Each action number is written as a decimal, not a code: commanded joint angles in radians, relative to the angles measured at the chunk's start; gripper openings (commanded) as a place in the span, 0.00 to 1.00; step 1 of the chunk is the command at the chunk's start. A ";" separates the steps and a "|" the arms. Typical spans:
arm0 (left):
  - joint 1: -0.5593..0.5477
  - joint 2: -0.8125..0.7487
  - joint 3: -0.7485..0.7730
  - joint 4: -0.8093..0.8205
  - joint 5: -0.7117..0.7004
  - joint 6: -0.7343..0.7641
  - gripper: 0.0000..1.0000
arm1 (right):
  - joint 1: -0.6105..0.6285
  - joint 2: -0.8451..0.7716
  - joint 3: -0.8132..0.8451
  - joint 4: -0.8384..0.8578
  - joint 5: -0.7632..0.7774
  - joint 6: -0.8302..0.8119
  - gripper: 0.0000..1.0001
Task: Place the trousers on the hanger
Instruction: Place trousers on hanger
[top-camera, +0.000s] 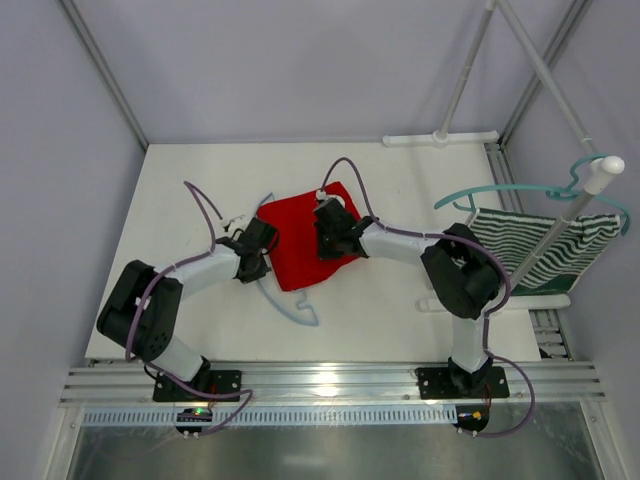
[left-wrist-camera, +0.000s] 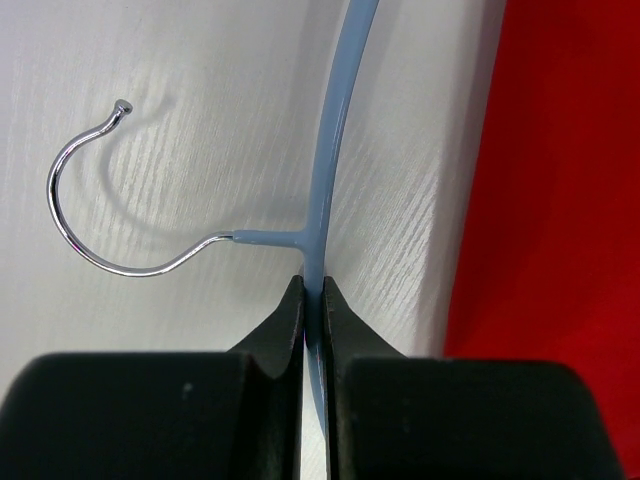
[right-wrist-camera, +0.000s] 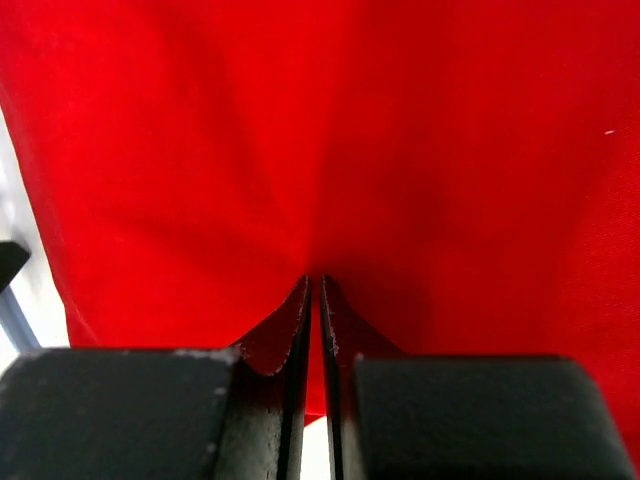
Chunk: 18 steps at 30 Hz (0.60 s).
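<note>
White table (top-camera: 420, 190), seemingly lilac walls (top-camera: 300, 70)

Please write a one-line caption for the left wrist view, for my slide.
Left gripper clamps the pale blue hanger beside the red trousers.

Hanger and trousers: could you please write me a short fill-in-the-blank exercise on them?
The left gripper has its jaws shut on the pale ____ hanger.
The right gripper has its jaws shut above the ____ trousers.
The striped garment hangs to the ____ of the table.
Missing words: blue; red; right.
</note>
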 joint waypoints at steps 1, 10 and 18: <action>-0.011 -0.044 -0.004 -0.094 -0.034 0.001 0.00 | -0.009 0.055 0.050 -0.100 0.209 -0.030 0.10; -0.008 -0.037 0.033 -0.108 -0.060 -0.010 0.00 | -0.044 -0.053 0.116 -0.247 0.377 -0.066 0.10; 0.009 -0.038 0.050 -0.120 -0.080 -0.011 0.00 | -0.110 0.000 0.032 -0.236 0.401 -0.065 0.10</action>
